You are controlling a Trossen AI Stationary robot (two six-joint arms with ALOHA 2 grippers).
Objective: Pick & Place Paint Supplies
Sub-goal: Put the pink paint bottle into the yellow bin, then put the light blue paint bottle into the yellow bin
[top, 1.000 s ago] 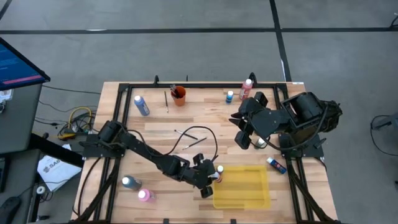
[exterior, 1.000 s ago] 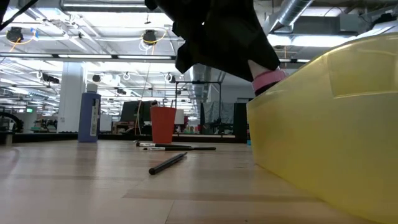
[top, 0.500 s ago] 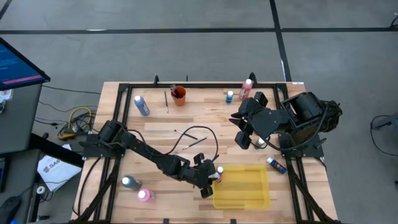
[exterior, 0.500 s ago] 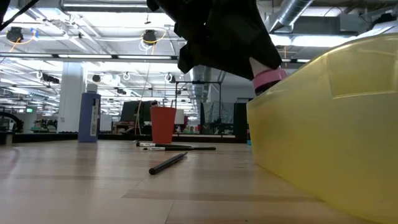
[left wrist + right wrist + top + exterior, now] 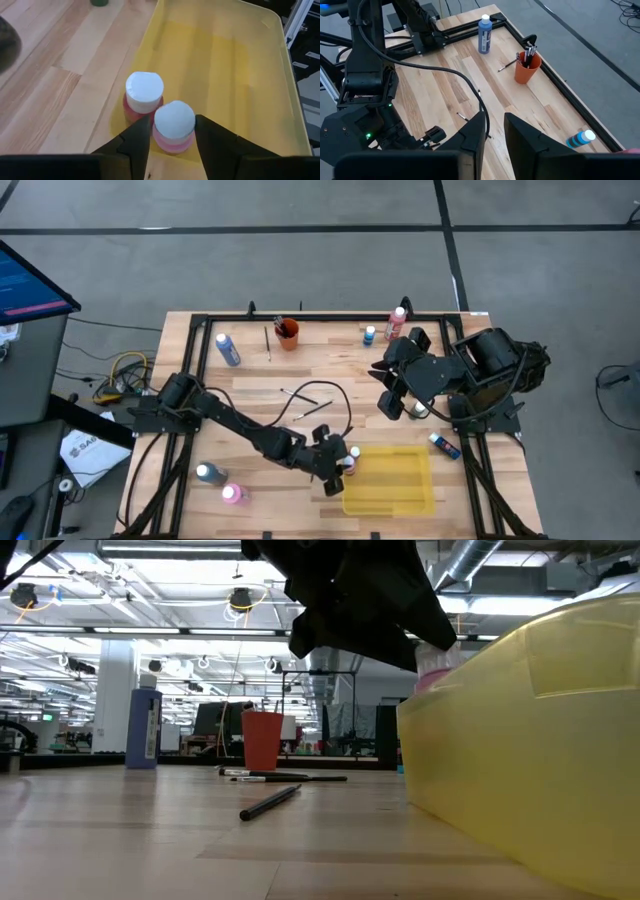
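Scene: wooden table (image 5: 250, 395) from above, yellow tray (image 5: 400, 490) at about 5 o'clock, orange cup (image 5: 288, 335) with brushes at 12 o'clock.
Left gripper (image 5: 172, 142): at the tray's 9 o'clock edge, fingers (image 5: 137, 140) parted on either side of a pink bottle (image 5: 173, 127); whether they press it or stand just clear, I cannot tell.
Pink bottle: upright inside the tray beside a second white-capped bottle (image 5: 143, 97), the two touching or nearly so.
Right gripper (image 5: 495, 132): waits near 3 o'clock with a narrow gap between its fingers and nothing in them.
Step in hand: probably the release of the pink bottle into the tray.
How to do it well: open evenly, then lift straight up so neither finger tips the bottle or nudges its neighbour.
Left to do: blue bottle (image 5: 227, 348), loose brushes (image 5: 300, 395) and other bottles lie outside the tray.
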